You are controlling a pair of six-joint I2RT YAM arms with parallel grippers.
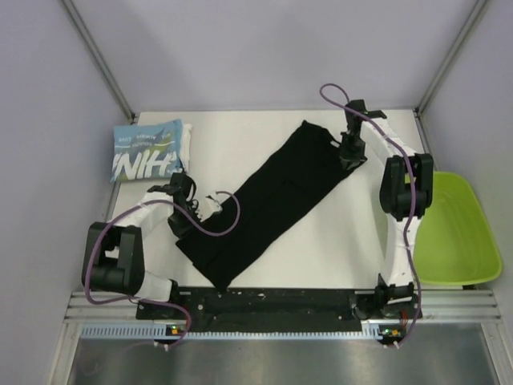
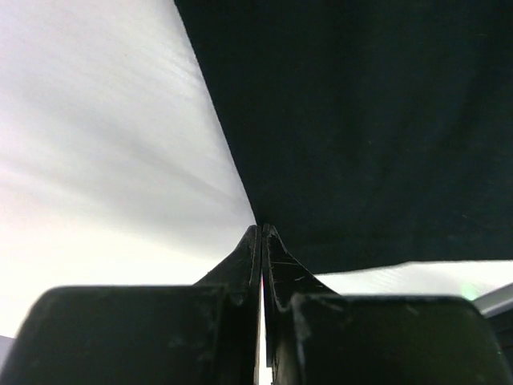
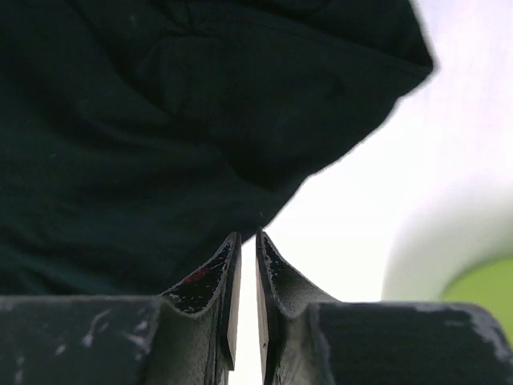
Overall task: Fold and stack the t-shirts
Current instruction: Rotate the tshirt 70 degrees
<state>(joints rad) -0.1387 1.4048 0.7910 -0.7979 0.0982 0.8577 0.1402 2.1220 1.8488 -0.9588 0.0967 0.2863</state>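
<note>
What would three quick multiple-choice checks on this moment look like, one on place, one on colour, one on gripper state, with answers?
1. The light blue t-shirt lies at: A the table's far left corner; B its near right corner; C its centre.
2. The tray right of the table is: A red; B lime green; C white.
3. The left gripper's fingers are: A spread wide; B closed together at the black t-shirt's edge; C out of view.
Answers: 1 A, the top view shows it by the far left corner. 2 B, its green basin shows at the right. 3 B, the left wrist view shows both fingers pressed together where the cloth ends.
</note>
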